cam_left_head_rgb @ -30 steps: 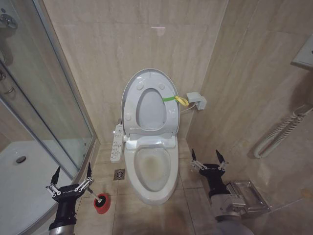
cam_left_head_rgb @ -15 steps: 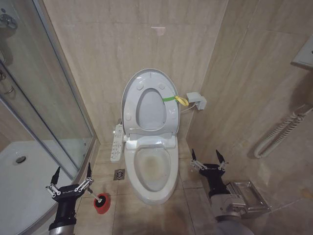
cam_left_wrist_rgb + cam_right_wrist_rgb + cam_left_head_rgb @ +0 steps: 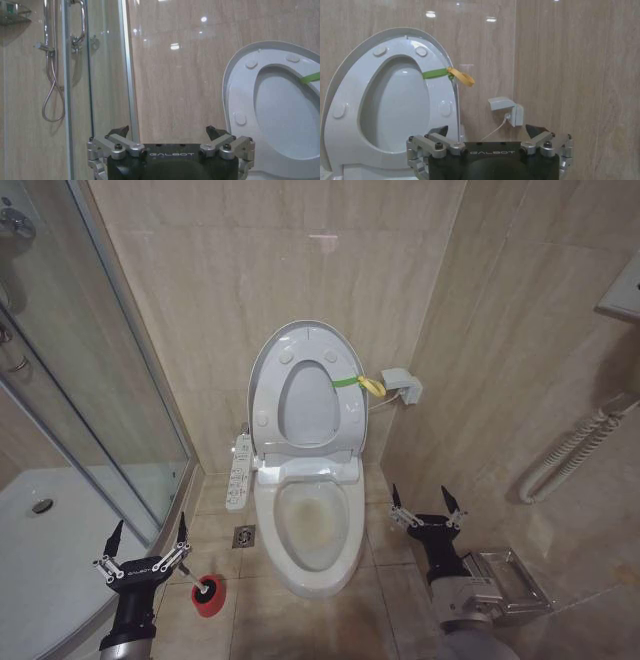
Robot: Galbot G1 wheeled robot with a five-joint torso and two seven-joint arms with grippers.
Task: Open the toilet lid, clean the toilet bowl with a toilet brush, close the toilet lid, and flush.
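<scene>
The toilet lid (image 3: 305, 402) stands raised against the back wall with the seat ring lifted in front of it and a green-yellow band (image 3: 345, 381) on its edge. Below it the toilet bowl (image 3: 310, 525) lies uncovered, with yellowish stains inside. The toilet brush (image 3: 209, 595) sits in its red cup on the floor left of the bowl. My left gripper (image 3: 149, 525) hangs open just left of and above the cup, holding nothing. My right gripper (image 3: 419, 492) is open to the right of the bowl. The lid (image 3: 285, 112) stands beyond the left gripper (image 3: 166, 129), and the lid (image 3: 395, 101) also behind the right gripper (image 3: 486, 128).
A glass shower enclosure (image 3: 90, 380) with a white tray (image 3: 40, 550) closes off the left. A bidet control panel (image 3: 238, 470) hangs on the bowl's left side, above a floor drain (image 3: 244, 536). A wall socket (image 3: 403, 387), a white coiled cord (image 3: 570, 455) and a metal holder (image 3: 505, 580) line the right wall.
</scene>
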